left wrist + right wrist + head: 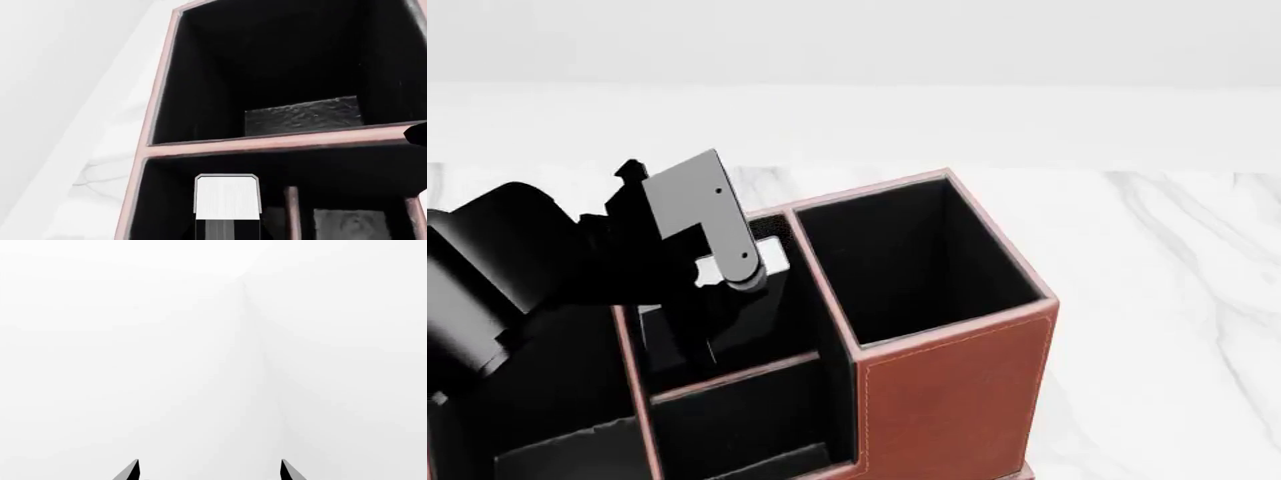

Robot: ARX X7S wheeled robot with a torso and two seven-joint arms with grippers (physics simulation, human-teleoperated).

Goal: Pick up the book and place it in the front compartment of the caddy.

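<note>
Left gripper (pixel 737 283) hangs over the caddy (pixel 961 380), pinching the book (pixel 226 197) upright by its top, white page edge showing. The book stands lowered into the rear compartment (pixel 727 345) of the middle column, beside the tall square end cell (pixel 908 260). Right gripper (pixel 209 471) is spread, only two fingertips (pixel 130 471) visible against blank white.

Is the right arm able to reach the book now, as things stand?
Probably not. The right gripper faces only blank white, while the book is already down inside the caddy, with the left arm over it.
</note>
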